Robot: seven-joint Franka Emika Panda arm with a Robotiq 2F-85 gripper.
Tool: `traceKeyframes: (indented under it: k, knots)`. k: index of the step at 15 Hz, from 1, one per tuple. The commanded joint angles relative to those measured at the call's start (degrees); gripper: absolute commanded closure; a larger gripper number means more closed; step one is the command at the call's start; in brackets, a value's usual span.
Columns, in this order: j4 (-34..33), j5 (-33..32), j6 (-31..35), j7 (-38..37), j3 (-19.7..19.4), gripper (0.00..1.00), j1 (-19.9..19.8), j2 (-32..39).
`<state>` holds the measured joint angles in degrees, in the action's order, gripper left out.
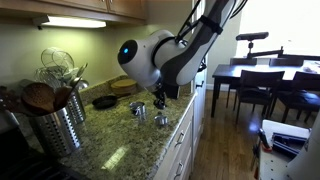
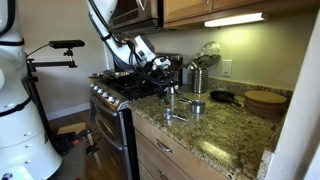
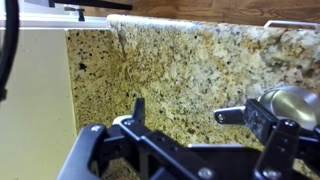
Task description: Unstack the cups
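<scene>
Small shiny silver cups stand on the granite counter (image 1: 120, 140). In an exterior view one cup (image 1: 138, 110) is left of the gripper and another (image 1: 162, 121) is just below it. In an exterior view I see cups (image 2: 170, 97) (image 2: 196, 107) under the arm. My gripper (image 1: 157, 99) (image 2: 160, 68) hangs a little above the counter, close to the cups. In the wrist view the gripper (image 3: 185, 112) is open, with only bare granite between its fingers. One silver cup (image 3: 295, 104) sits just outside the right finger.
A large ribbed steel utensil canister (image 1: 55, 122) (image 2: 198, 76) stands on the counter. A dark round pan (image 1: 105, 101) (image 2: 225, 97) and a flat-topped wooden object (image 2: 265, 100) lie further along. A stove (image 2: 120, 92) adjoins the counter. The counter edge (image 3: 72, 90) is close.
</scene>
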<state>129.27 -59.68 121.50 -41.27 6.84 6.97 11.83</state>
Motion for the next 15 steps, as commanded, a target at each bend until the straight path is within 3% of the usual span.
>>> traceKeyframes:
  k: [1,15]
  knots:
    - [-1.70,6.74,2.29,3.86,-0.29,0.00,-0.63,-1.19]
    - [-14.53,30.92,4.71,5.59,-3.99,0.00,-0.52,0.09]
